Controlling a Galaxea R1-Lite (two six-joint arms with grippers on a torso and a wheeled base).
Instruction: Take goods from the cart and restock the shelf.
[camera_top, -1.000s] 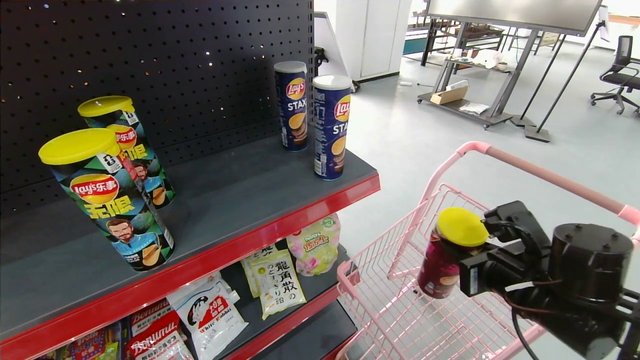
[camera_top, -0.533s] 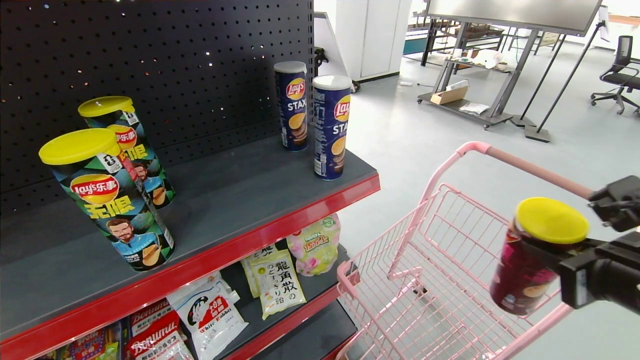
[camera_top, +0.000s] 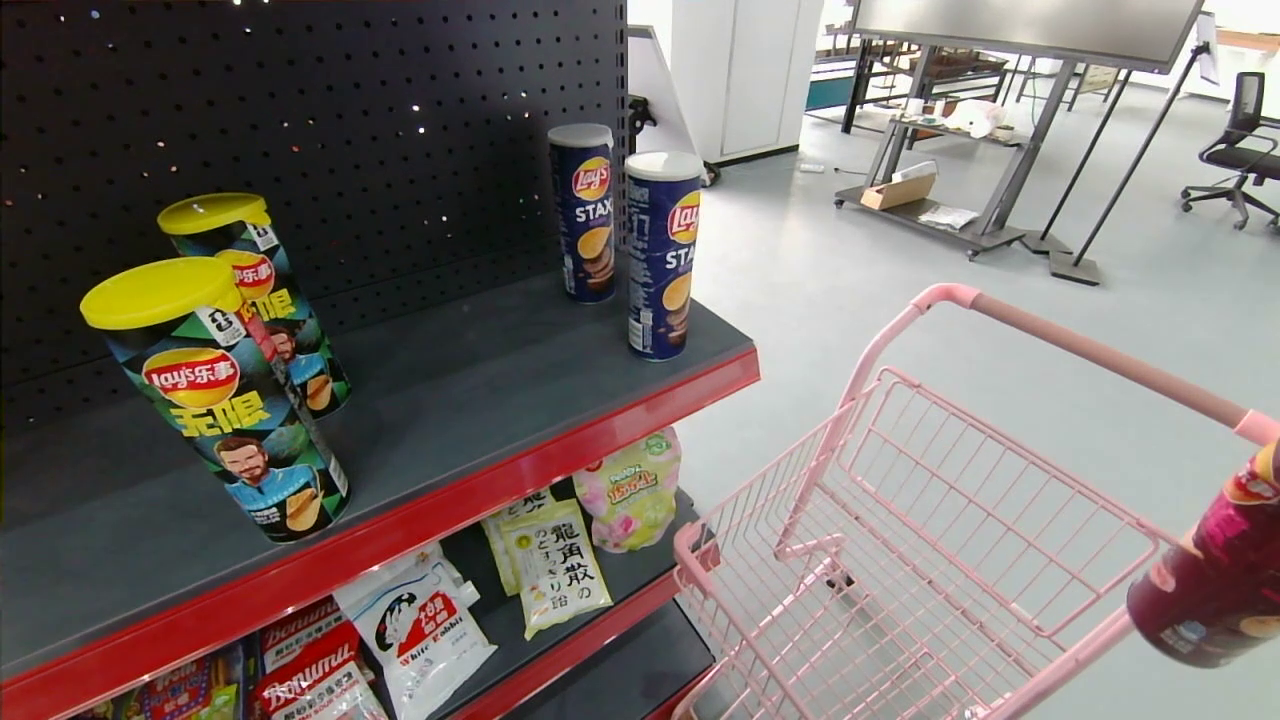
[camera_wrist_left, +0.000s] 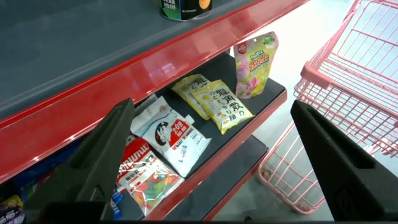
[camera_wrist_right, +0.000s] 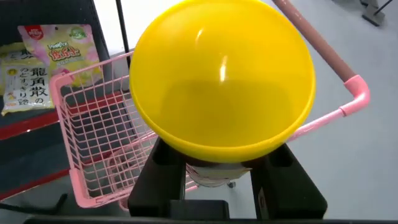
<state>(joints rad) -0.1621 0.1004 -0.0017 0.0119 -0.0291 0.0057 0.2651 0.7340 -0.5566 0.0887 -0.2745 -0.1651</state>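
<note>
One maroon can (camera_top: 1212, 590), half past edge.

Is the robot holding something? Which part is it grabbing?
Yes. The right gripper is shut on the dark red chip can, gripping its sides just under the yellow lid. The left gripper is open and holds nothing.

Pale grey floor (camera_top: 850, 300) runs back to a white cabinet (camera_top: 745, 70), a display stand (camera_top: 1000, 190) and an office chair (camera_top: 1240, 140).
</note>
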